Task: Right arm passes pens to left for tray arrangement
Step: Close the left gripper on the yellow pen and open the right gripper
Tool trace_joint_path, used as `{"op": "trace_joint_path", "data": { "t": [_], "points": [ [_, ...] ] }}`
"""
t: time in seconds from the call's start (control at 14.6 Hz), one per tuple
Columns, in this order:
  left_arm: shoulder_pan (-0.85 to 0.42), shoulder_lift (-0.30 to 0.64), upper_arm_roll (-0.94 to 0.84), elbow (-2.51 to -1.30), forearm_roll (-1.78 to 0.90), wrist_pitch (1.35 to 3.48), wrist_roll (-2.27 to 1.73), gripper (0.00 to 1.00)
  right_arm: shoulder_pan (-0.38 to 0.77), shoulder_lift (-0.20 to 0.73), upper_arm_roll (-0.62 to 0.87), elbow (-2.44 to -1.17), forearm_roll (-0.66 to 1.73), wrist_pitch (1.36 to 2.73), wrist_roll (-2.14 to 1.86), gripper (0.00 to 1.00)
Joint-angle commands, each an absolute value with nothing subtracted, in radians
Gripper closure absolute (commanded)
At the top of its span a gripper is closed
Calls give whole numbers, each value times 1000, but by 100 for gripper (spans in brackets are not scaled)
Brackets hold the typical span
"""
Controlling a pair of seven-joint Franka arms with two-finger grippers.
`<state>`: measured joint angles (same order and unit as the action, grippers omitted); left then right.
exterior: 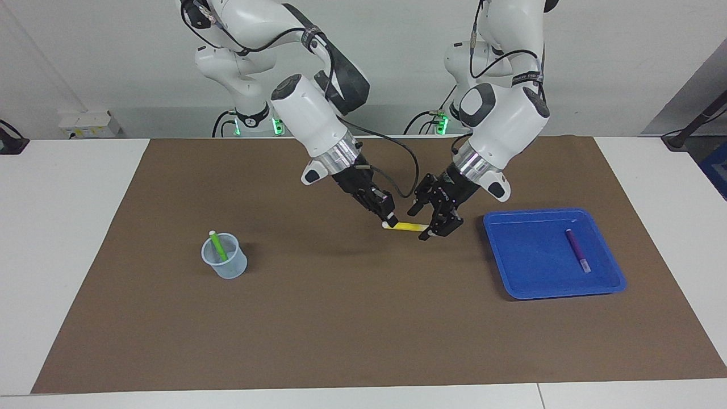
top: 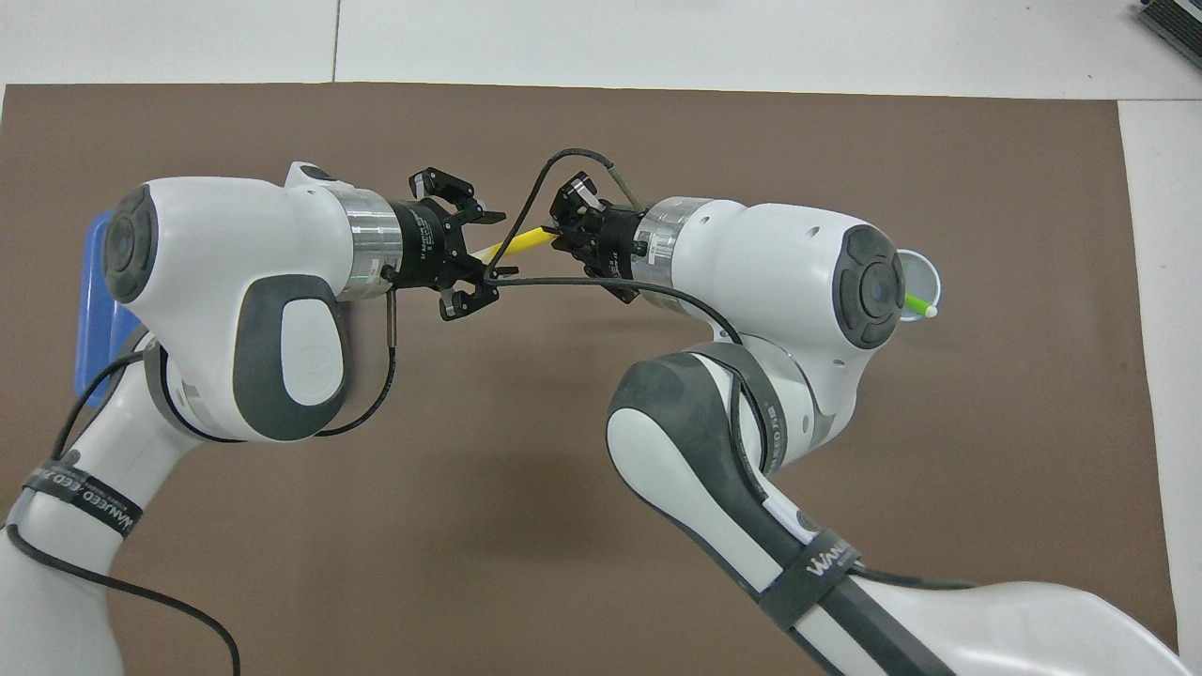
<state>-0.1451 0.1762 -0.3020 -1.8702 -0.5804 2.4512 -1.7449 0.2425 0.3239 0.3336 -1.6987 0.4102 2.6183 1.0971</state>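
My right gripper (exterior: 391, 220) is shut on one end of the yellow pen (exterior: 408, 226) and holds it level, well above the brown mat at mid-table. My left gripper (exterior: 423, 225) is open, with its fingers on either side of the pen's other end. In the overhead view the yellow pen (top: 515, 240) runs between the left gripper (top: 490, 253) and the right gripper (top: 566, 231). The purple pen (exterior: 577, 250) lies in the blue tray (exterior: 511, 272) toward the left arm's end. The green pen (exterior: 218, 246) stands in a translucent cup (exterior: 226, 268) toward the right arm's end.
The brown mat (exterior: 341, 318) covers most of the white table. In the overhead view the left arm hides most of the tray (top: 92, 310), and the right arm partly hides the cup (top: 925, 274) and the green pen (top: 918, 304).
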Motion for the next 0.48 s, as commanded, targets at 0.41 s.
{"op": "trace_joint_path", "data": {
  "t": [0.41],
  "points": [
    [-160, 133, -291, -1928, -566, 2480, -1756, 100, 244, 324, 334, -1701, 431, 2626, 1104, 100]
  ]
}}
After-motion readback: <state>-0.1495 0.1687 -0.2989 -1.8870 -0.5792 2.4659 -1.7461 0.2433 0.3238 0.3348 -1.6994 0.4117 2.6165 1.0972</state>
